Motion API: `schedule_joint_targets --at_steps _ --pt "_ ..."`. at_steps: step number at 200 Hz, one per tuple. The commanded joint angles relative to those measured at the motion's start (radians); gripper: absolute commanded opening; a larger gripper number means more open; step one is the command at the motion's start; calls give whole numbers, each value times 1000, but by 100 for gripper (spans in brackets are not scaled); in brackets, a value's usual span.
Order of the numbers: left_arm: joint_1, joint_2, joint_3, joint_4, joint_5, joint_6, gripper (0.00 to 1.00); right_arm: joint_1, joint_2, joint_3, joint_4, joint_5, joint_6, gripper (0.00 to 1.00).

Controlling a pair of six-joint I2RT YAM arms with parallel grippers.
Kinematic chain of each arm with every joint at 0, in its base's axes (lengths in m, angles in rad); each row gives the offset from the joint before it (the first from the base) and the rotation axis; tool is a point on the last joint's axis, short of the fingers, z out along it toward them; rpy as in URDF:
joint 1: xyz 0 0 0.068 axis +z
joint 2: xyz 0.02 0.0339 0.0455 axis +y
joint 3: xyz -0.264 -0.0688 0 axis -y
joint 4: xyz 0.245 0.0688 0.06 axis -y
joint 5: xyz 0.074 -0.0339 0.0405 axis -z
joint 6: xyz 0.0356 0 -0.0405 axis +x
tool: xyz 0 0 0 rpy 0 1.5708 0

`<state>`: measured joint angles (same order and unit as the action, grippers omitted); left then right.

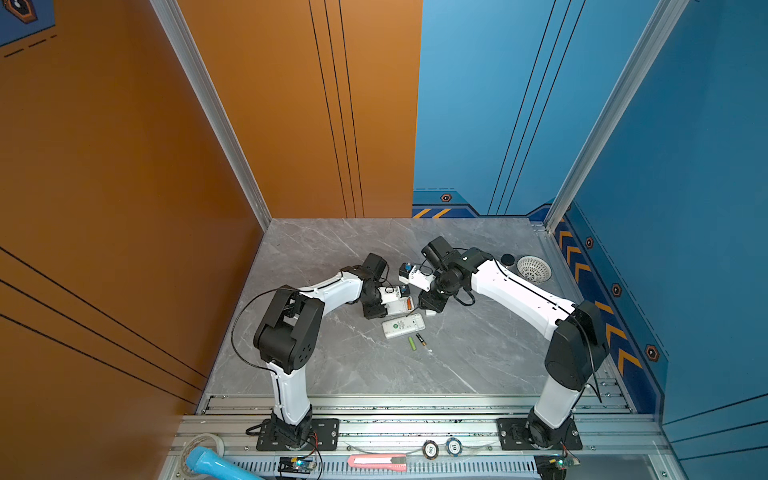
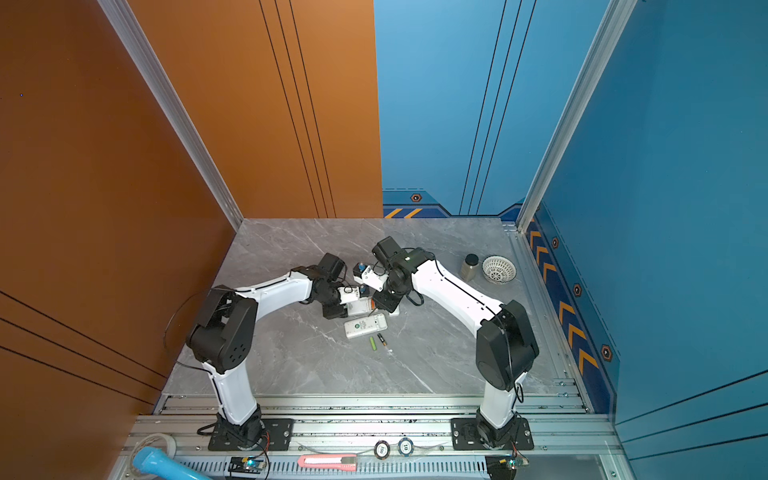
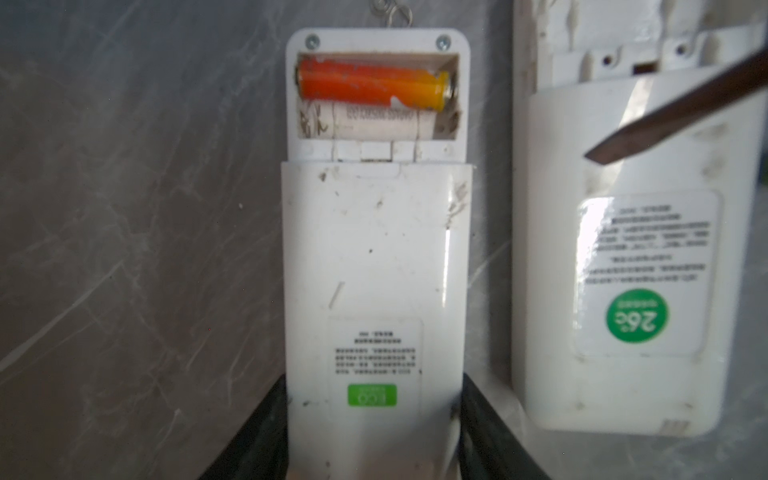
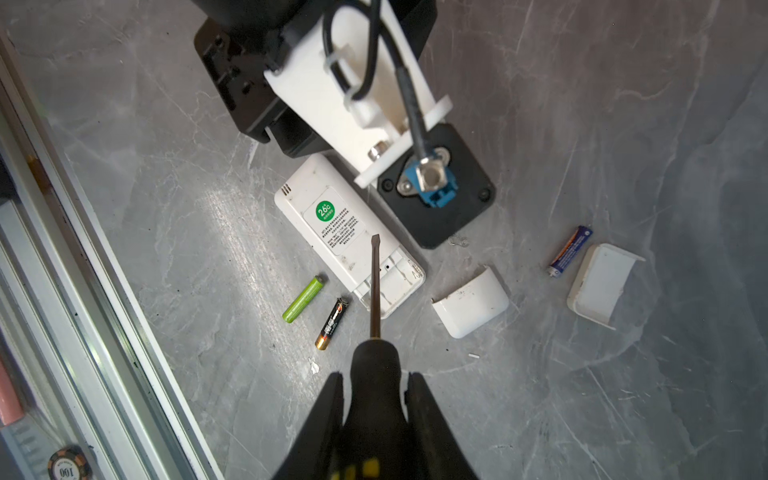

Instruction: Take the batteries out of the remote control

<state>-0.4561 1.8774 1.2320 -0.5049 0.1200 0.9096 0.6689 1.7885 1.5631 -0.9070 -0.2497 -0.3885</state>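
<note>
**Remote-control battery unloading: items in view**

1. Left gripper: black fingers pressed against both long edges of a slim white plastic remote control, clamped on it, back face to the wrist camera. The battery bay at its far end is uncovered. It holds one red-orange battery lying crosswise, and the slot beside it shows white printed plastic.
2. Right gripper: closed on the black-and-yellow handle of a flat-blade screwdriver. The blade tip lies over item 3; whether it touches cannot be told.
3. Second white remote control with a round green sticker: flat on the grey marble-pattern tabletop, just beside the first, bay uncovered.
4. Lime-green battery and black battery with a gold end: loose on the tabletop near item 3's open end, side by side, not touching.
5. Dark blue-black battery: just beside a white curved plastic cover. Another white cover lies between that and item 3
</note>
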Motion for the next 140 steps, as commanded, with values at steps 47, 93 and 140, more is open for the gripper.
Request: schedule_joint_targets --at_steps 47,93,140 --pt "10 -2 3 -22 8 3 0 17 -17 16 72 225 29 0" --pt "10 1 14 -21 4 -6 0 12 4 35 74 212 27 0" --pt "10 0 14 -21 -2 -13 0 18 6 33 73 180 33 0"
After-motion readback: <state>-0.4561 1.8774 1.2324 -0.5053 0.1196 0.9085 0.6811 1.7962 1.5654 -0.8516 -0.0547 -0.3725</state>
